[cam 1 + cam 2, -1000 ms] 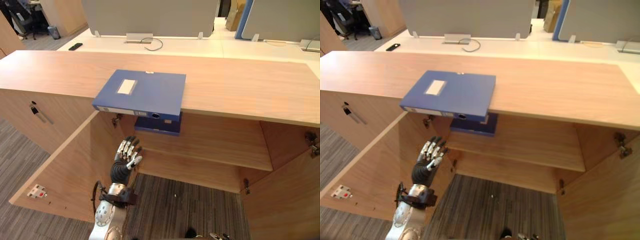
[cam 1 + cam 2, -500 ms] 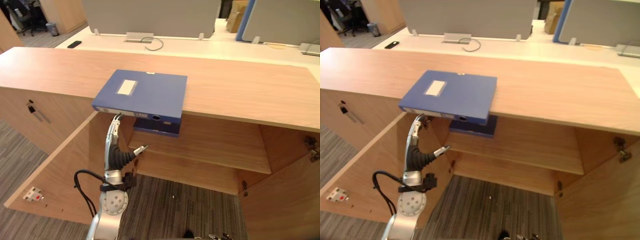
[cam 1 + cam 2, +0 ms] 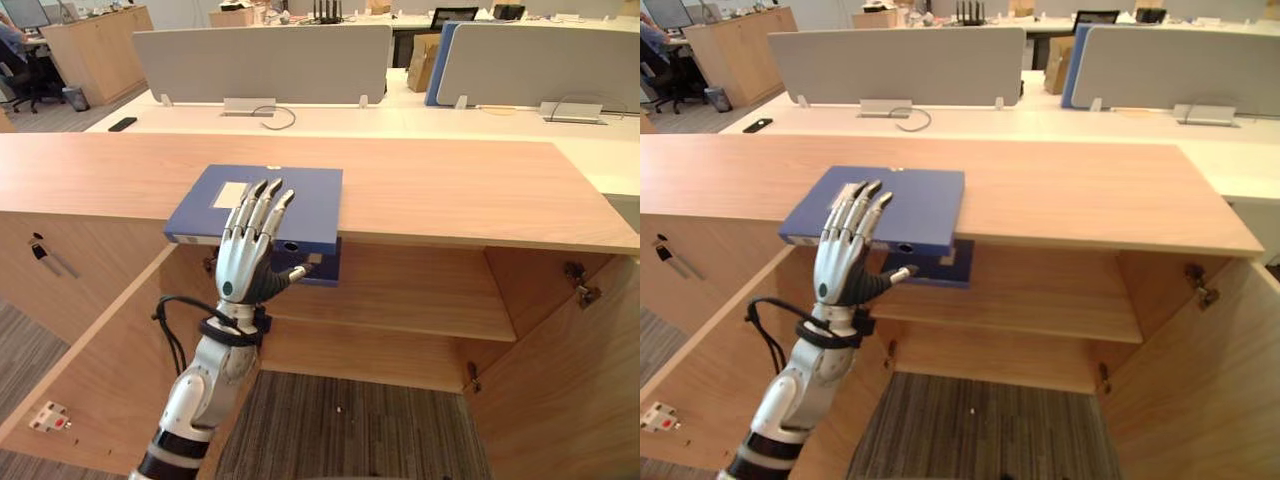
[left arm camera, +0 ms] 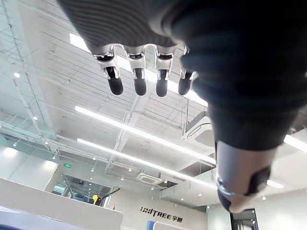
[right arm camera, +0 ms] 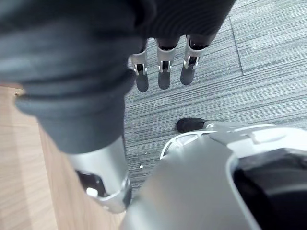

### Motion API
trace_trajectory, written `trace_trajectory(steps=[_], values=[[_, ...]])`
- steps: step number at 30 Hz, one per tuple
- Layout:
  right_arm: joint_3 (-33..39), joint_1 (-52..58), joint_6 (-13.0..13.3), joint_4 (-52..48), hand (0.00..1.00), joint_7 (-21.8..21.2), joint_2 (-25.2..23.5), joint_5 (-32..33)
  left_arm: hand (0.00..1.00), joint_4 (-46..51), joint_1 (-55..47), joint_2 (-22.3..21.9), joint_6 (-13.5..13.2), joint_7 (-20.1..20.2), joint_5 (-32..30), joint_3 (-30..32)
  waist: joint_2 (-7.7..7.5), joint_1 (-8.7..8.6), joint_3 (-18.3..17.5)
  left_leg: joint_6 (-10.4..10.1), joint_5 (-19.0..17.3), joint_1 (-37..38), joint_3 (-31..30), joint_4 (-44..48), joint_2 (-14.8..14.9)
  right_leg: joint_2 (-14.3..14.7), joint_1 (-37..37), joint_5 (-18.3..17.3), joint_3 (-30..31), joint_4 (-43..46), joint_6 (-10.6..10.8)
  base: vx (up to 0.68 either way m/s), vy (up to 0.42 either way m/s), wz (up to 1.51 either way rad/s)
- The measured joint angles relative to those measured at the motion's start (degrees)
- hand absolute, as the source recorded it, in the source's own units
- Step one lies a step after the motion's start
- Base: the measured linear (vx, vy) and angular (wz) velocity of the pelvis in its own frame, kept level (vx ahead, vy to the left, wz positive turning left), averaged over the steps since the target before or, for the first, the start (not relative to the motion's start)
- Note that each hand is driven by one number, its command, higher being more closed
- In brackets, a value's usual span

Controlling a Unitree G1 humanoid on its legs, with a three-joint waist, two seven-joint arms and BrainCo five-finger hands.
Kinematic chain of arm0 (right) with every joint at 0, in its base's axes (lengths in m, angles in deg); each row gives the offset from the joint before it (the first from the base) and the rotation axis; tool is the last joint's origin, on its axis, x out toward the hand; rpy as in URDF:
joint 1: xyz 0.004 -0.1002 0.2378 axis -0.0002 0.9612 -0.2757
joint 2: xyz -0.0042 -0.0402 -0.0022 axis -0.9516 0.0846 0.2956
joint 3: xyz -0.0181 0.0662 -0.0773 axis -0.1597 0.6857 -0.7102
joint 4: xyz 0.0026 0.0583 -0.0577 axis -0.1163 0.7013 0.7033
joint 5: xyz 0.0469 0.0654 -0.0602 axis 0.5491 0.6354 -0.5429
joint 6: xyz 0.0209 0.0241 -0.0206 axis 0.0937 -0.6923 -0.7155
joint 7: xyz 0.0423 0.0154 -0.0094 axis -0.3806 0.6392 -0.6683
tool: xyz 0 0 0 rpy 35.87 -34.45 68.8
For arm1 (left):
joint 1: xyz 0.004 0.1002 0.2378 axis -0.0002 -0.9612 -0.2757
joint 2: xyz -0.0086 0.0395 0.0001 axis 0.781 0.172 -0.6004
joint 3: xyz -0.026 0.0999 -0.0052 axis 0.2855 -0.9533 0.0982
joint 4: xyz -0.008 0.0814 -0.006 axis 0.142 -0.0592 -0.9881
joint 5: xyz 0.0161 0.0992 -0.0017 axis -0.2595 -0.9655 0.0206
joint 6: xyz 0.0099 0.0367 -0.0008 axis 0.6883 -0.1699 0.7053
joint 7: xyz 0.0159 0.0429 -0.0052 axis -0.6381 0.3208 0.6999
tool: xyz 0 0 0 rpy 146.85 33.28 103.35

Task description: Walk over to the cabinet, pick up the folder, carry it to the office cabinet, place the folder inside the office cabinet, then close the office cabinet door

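A blue folder (image 3: 310,200) with a white label lies flat on the wooden cabinet top (image 3: 450,190), its spine overhanging the front edge. A second blue folder (image 3: 322,268) rests on the shelf (image 3: 420,300) just below it, inside the open cabinet. My left hand (image 3: 245,265) is raised in front of the top folder's spine, fingers (image 4: 139,76) straight and pointing up, thumb out to the side, holding nothing. I cannot tell whether it touches the folder. My right hand (image 5: 164,76) hangs over the grey carpet with relaxed fingers.
Both cabinet doors stand open: the left door (image 3: 110,370) beside my arm and the right door (image 3: 570,400). A closed door with a key (image 3: 40,250) is further left. Behind the cabinet, white desks carry grey dividers (image 3: 260,60) and a black remote (image 3: 122,124).
My left hand has risen from under the cabinet top to the height of the folder's spine, turning its back toward me. The camera has moved and now sees farther across the desks.
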Motion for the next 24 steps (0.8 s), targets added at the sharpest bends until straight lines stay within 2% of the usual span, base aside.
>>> trace_trajectory(steps=[5, 11, 24], values=[[0.00, -0.20, 0.01, -0.10, 0.00, 0.04, -0.09, 0.01, 0.00, -3.89, 2.70, 2.34, 2.21, -0.17, -3.67, 0.00, -0.34, -0.46, 0.35, 0.01, 0.00, 0.64, 0.20, -0.50, -0.31, -0.19, 0.07, 0.08, 0.26, -0.05, 0.12, 0.00, 0.015, -0.03], [-0.01, -1.22, 0.06, -0.66, 0.00, 0.09, -0.78, 0.02, 0.00, -7.15, 4.26, 4.83, 3.44, -0.20, -4.42, 0.00, -1.27, -0.88, 0.98, 0.05, -0.03, 1.13, 0.37, -0.92, -0.55, -0.33, 0.28, 0.13, 0.33, -0.30, 0.20, 0.00, 0.005, -0.01], [0.01, -1.49, 0.44, -2.13, 0.00, 0.23, -1.14, 0.01, 0.00, -16.17, 7.30, 7.82, 5.51, -0.19, -6.24, 0.00, -1.19, -2.09, 1.90, 0.50, -0.74, 2.82, 2.13, -0.87, -1.34, -0.91, 0.97, 0.50, 1.97, -0.36, 0.71, -0.02, 0.015, -0.06]])
